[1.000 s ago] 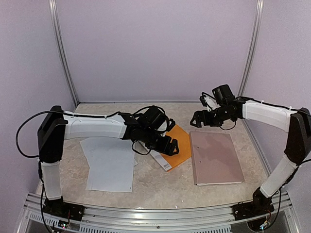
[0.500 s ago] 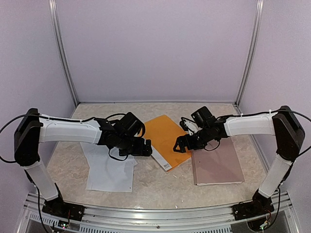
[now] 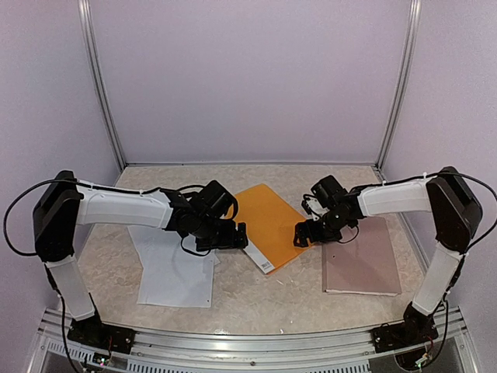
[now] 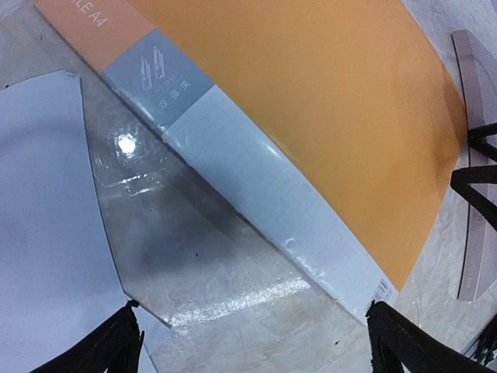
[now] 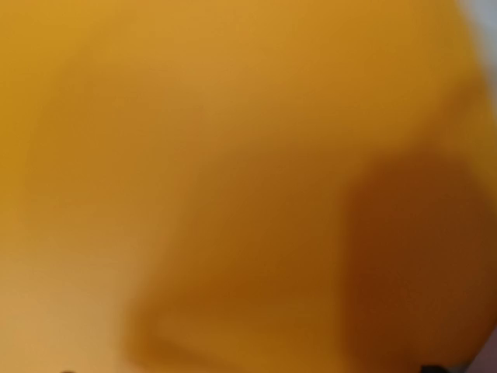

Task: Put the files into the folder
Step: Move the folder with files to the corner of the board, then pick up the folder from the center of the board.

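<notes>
White sheets, the files, lie flat in a loose overlapping pile on the left part of the bench, none of them inside the folder. In my left wrist view the nearest sheet fills the left side, with a wedge of glossy bare bench between it and the folder's spine.

My left tool sits low over that wedge, just beside the near-left edge of the folder. From the wrist camera its fingers stand spread wide at the bottom corners, and nothing is pinched between them.

In the middle lies the folder, flat on the bench and turned at an angle, orange cover up. Its white spine strip runs along the near-left side, with a grey label and a barcode showing in the left wrist view.

My right tool is down at the folder's right edge. Its wrist camera gives me only a blurred field of orange, so it is very close to the cover. The fingertips barely show at the bottom corners, set wide apart, gripping nothing that I can see.

Furthest right, a pinkish-brown board lies flat, just beside the folder, and my right arm crosses above its far-left corner.
</notes>
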Motion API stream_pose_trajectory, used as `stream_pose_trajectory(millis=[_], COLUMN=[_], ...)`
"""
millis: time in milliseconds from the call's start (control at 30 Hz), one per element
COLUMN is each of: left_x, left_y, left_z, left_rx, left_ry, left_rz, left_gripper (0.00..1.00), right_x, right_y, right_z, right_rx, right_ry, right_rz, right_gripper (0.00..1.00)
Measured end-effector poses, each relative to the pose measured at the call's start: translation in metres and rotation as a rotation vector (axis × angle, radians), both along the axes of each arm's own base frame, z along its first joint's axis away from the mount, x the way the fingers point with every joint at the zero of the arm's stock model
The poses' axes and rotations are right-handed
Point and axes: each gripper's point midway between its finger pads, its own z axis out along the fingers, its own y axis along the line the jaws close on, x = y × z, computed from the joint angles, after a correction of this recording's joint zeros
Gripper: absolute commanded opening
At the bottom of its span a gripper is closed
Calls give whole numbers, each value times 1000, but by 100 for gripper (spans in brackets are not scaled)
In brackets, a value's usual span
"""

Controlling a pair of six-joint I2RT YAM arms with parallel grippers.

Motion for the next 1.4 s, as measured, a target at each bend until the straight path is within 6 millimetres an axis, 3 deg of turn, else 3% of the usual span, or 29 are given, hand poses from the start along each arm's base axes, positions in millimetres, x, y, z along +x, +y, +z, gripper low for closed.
stream_pose_trajectory(millis=[167, 300, 500, 700, 867, 1100, 1267, 1400], left_x=[5, 7, 13, 28, 36, 42, 50, 61], left_y=[-15, -24, -25, -41, -45, -45, -37, -24], left_z=[4, -5, -18, -14, -26, -29, -29, -27], left_rx=[-48, -98, -133, -198, -228, -251, -242, -207], left_ry=[19, 72, 124, 127, 154, 161, 144, 133], left_rz=[-2, 11, 37, 41, 66, 94, 82, 60], left_gripper=[99, 99, 99, 91, 81, 77, 77, 83], right_x=[9, 18, 53, 71, 81, 77, 44, 20], right_y=[-38, -48, -28, -17, -1, 14, 25, 28], right_z=[-8, -3, 15, -10, -7, -1, 6, 10], right_rx=[-100, -131, -106, -106, -26, 149, 296, 349], right_ry=[9, -11, -93, -86, -114, -144, -73, -13], right_rz=[-61, -65, -25, 16, 47, 43, 32, 14], right_gripper=[95, 97, 98, 97, 93, 88, 84, 83])
